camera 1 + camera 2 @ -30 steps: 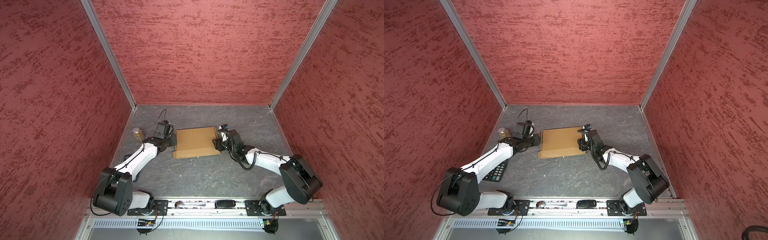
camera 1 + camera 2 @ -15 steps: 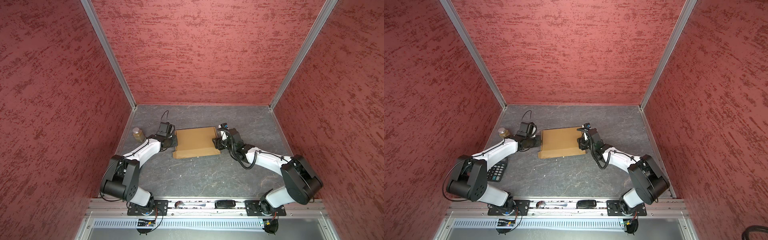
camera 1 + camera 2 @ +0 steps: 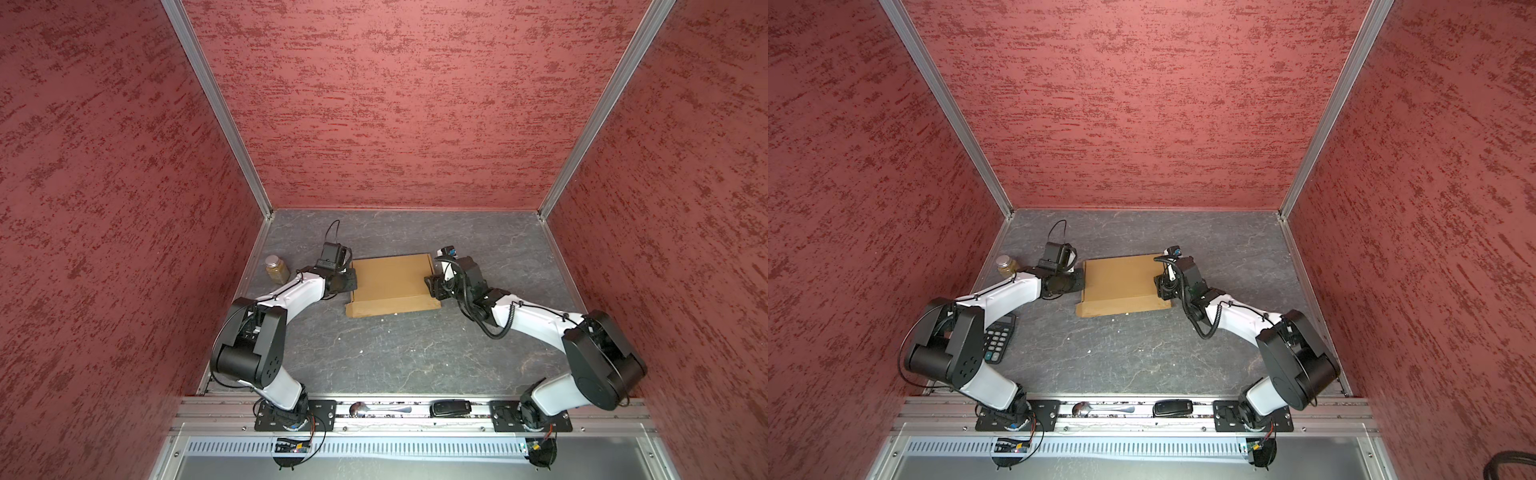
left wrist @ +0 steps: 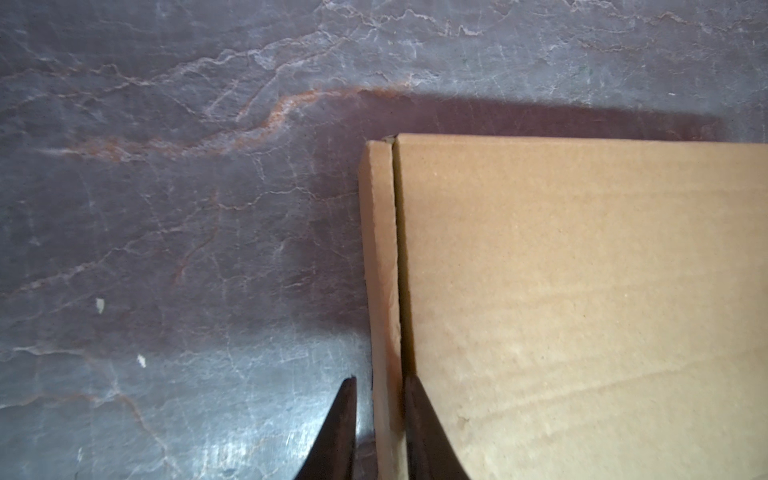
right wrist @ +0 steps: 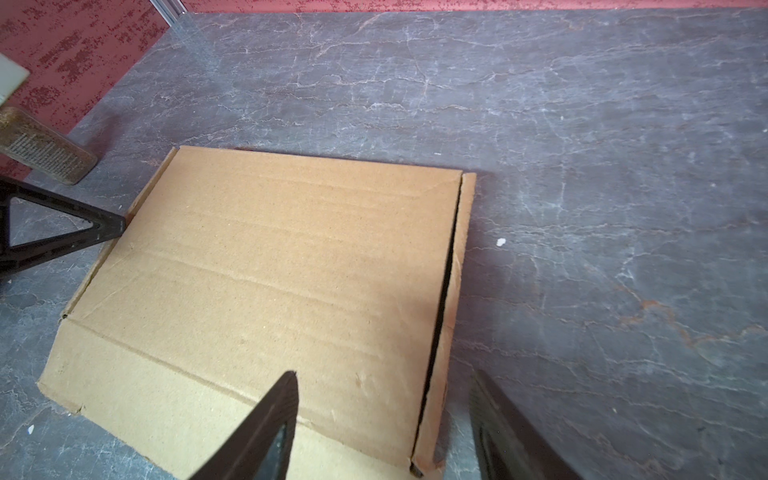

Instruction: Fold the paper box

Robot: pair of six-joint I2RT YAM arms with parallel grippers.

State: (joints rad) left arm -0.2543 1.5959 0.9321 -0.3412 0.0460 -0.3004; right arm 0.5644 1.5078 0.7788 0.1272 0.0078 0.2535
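1. Jaws of the left gripper stand narrowly parted astride the paper box's left side flap, not clearly pinching.
2. Box lies flat mid-desk, between both arms.
3. Right gripper gapes wide, empty, astride the right flap.

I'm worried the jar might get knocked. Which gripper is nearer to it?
Left. The left gripper straddles the box's edge on the jar's side; the right gripper is at the box's opposite edge.
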